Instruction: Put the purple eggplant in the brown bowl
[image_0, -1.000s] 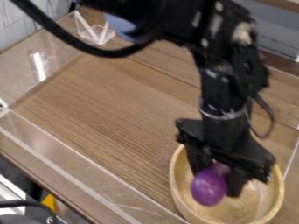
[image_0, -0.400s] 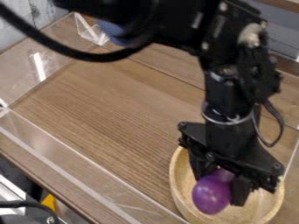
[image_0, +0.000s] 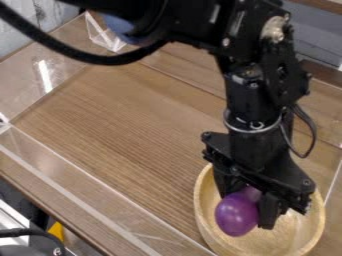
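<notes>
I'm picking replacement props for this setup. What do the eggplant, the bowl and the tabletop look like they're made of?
The purple eggplant looks like smooth glossy plastic, judging by the bright highlight on its skin. The brown bowl appears to be light wood with a matte finish and a thick rim. The table shows straight wood grain, though it could be laminate.

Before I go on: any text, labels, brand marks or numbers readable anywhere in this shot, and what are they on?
None readable.
Black arm and claw: no marking shows.
Purple eggplant between the claw's fingers: plain glossy surface, no label.
Brown bowl: bare wood grain only.
Wooden table: grain only.
Clear panels at the table's edges: only bright reflections, nothing that reads as text.
</notes>
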